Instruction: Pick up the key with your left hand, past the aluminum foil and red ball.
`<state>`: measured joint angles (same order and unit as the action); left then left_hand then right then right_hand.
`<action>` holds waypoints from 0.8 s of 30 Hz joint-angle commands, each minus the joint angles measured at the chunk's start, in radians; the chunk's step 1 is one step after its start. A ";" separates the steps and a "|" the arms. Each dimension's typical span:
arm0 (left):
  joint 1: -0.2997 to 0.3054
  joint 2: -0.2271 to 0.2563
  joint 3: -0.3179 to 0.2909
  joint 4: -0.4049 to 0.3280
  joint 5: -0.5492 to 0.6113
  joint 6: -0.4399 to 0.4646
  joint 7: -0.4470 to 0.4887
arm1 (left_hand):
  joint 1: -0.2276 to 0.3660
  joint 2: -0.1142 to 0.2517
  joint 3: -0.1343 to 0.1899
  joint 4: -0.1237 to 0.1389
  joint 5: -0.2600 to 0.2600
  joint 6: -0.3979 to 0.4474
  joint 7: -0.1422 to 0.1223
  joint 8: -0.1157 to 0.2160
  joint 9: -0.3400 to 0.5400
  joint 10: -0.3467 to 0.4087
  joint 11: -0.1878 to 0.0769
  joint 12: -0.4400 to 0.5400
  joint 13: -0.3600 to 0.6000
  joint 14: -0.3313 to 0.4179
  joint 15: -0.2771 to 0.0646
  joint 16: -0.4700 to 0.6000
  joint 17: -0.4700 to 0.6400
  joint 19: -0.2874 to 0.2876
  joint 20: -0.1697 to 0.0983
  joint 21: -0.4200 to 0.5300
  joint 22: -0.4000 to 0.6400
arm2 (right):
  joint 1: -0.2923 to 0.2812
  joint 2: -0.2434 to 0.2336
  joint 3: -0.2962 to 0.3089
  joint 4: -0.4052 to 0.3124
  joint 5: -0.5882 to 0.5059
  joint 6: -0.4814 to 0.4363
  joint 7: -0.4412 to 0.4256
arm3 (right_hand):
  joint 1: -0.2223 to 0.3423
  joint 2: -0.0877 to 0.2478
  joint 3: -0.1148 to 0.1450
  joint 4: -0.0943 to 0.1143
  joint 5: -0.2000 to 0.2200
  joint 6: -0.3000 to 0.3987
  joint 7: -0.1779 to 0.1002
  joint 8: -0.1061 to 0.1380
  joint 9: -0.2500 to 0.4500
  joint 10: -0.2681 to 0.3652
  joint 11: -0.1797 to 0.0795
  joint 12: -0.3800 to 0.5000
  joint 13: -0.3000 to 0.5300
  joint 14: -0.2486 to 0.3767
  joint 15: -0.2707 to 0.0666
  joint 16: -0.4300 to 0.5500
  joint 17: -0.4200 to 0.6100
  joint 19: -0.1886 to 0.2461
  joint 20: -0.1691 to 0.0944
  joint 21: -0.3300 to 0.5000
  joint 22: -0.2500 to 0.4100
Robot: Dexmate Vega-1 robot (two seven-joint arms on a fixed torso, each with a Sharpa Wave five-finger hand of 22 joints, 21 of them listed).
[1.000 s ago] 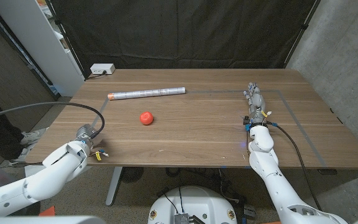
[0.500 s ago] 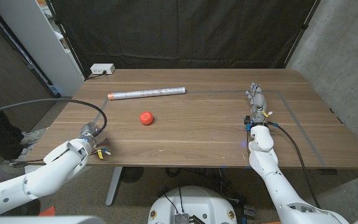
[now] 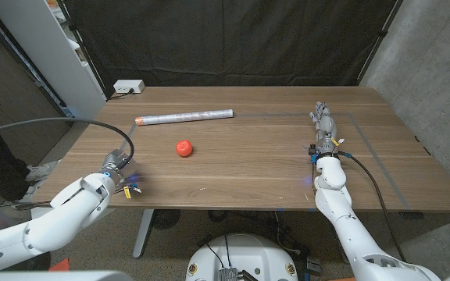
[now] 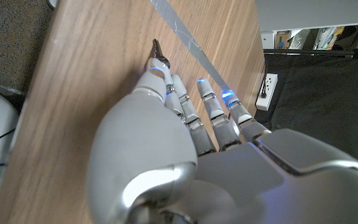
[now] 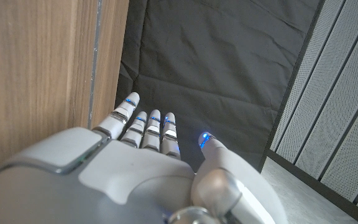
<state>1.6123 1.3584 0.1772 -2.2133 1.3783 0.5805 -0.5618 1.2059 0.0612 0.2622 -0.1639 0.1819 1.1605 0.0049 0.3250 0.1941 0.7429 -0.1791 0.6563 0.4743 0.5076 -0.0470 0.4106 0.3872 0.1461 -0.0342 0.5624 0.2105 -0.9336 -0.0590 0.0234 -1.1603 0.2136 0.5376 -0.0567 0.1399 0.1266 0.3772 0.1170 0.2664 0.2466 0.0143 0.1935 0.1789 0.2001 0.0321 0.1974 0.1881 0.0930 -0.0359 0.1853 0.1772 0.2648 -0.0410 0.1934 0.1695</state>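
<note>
The left hand has crept further onto the table, thumb and finger closed on a small dark object. Foil roll and red ball lie beyond, unmoved. Key location unclear. The right hand stays put, fingers extended, empty.

**On the wooden table**

We saw a brown wooden table marked with grey tape lines. On it lay a long aluminium foil roll near the far side, and a small red ball sat just in front of it, apart.
</note>
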 commanded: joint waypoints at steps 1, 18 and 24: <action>0.073 -0.007 -0.056 -0.036 0.012 0.044 0.066 | 0.045 0.031 0.006 0.000 0.010 0.049 0.007 0.093 0.079 0.043 -0.027 0.004 0.006 0.009 -0.188 0.008 0.006 0.009 -0.013 0.007 0.003 | -0.011 -0.018 -0.008 -0.034 -0.005 -0.013 0.010 | 0.001 -0.003 0.008 -0.004 0.004 0.013 0.000 -0.001 0.005 0.014 0.001 0.002 0.005 0.011 -0.023 0.002 0.002 0.000 -0.067 0.000 0.002; 0.144 -0.145 -0.165 -0.047 0.017 0.029 0.215 | 0.053 0.030 0.004 0.000 0.010 0.047 0.012 0.106 0.095 0.047 -0.027 0.006 0.013 0.016 -0.188 0.014 0.023 0.018 -0.013 0.018 0.004 | -0.007 -0.046 -0.022 -0.061 -0.019 -0.027 0.016 | 0.000 -0.004 0.009 -0.004 0.005 0.027 0.002 0.004 0.005 0.023 0.002 0.005 0.005 0.020 -0.028 0.004 0.002 0.009 -0.069 0.004 0.002; 0.146 -0.191 -0.186 -0.051 0.017 0.011 0.251 | 0.056 0.030 0.004 0.000 0.010 0.044 0.014 0.109 0.100 0.049 -0.027 0.005 0.014 0.018 -0.188 0.016 0.028 0.020 -0.012 0.021 0.004 | -0.004 -0.056 -0.026 -0.070 -0.024 -0.036 0.019 | 0.000 -0.005 0.009 -0.005 0.005 0.040 0.000 0.008 0.005 0.034 0.004 0.008 0.005 0.030 -0.027 0.006 0.002 0.020 -0.069 0.007 0.002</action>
<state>1.7435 1.2490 0.0351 -2.2566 1.3931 0.6192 -0.3914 1.2146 0.0527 0.2618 -0.1639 0.1866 1.1622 0.0063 0.3250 0.1941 0.7484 -0.1737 0.6562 0.4852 0.5190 -0.0463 0.4183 0.4108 0.1550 -0.0357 0.5771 0.2119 -0.9434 -0.0961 0.0061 -1.2148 0.1985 0.5129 -0.0423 0.1399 0.1267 0.3797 0.1146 0.2664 0.2712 0.0137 0.1935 0.1789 0.2217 0.0358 0.1974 0.1881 0.1132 -0.0375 0.1853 0.1772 0.2726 -0.0411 0.1933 0.1695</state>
